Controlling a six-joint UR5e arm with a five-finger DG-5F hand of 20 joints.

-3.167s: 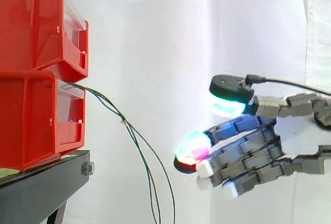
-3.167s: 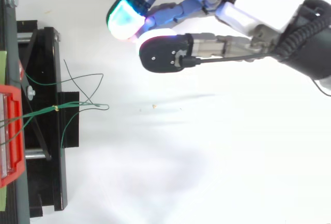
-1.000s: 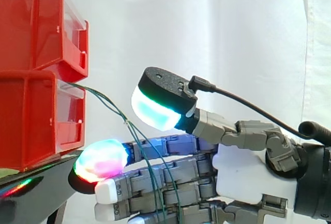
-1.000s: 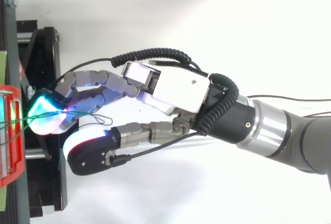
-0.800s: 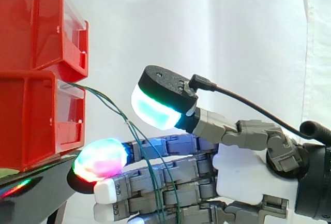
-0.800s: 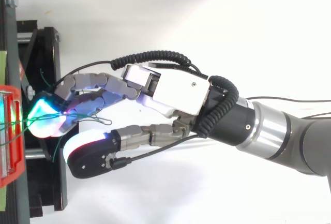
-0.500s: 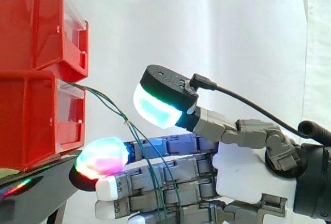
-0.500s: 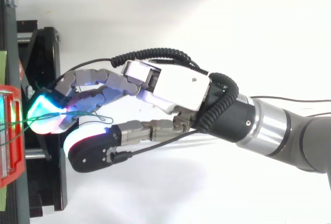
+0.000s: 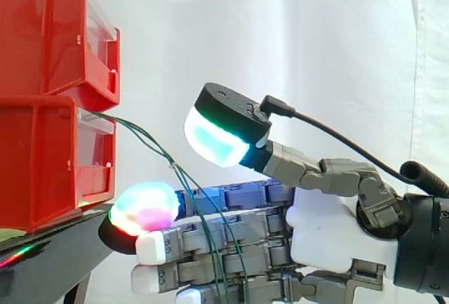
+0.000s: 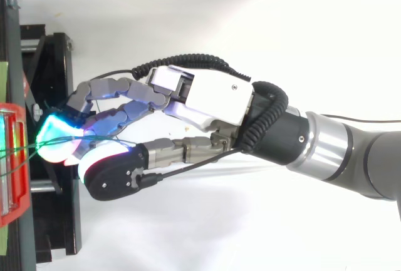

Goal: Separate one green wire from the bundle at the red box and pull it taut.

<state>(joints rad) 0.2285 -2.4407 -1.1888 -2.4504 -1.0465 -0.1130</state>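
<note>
Hand (image 9: 323, 237): lower right of the side view, held wide. The fingers lie straight and stacked toward the left, the thumb pad (image 9: 214, 139) is raised clear above them, and nothing is pinched.

Green wires (image 9: 158, 151): a thin bundle leaving the red box (image 9: 49, 163) at left, sloping down to the right, then dropping across the fingers (image 9: 210, 241) under the thumb.

Red box: lower of two, beneath the upper red bin (image 9: 49, 30), on the black stand (image 9: 42, 262).

Step in hand, as judged: isolating one strand. It is best to ease a single wire onto the top fingertip (image 10: 53, 136), leave the others slack, close the thumb squarely on it, and only then draw rightward, away from the box.
</note>
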